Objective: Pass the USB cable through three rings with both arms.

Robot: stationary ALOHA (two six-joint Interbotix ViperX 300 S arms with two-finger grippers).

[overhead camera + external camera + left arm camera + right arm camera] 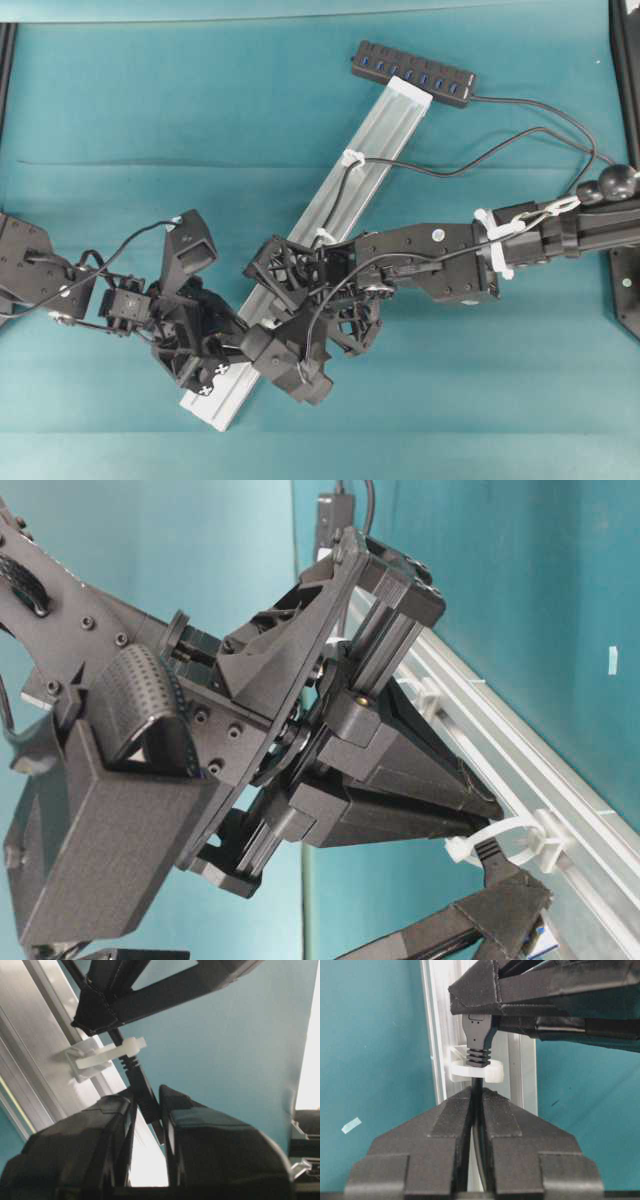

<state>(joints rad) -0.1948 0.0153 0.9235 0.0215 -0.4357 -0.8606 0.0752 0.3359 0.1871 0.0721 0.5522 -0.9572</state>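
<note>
Right wrist view: the right gripper [476,1105] is clamped on the USB cable [479,1125] just behind the last ring [476,1072], with the plug's ribbed collar seated in the loop. The left gripper [150,1110] has its tips pinched on the plug beyond that ring, on its black housing. Further up the rail [345,205], the cable already runs through two rings [352,158]. Risk: if the right gripper lets go before the left grip is secure, cable tension may drag the plug back out through the loop.
</note>
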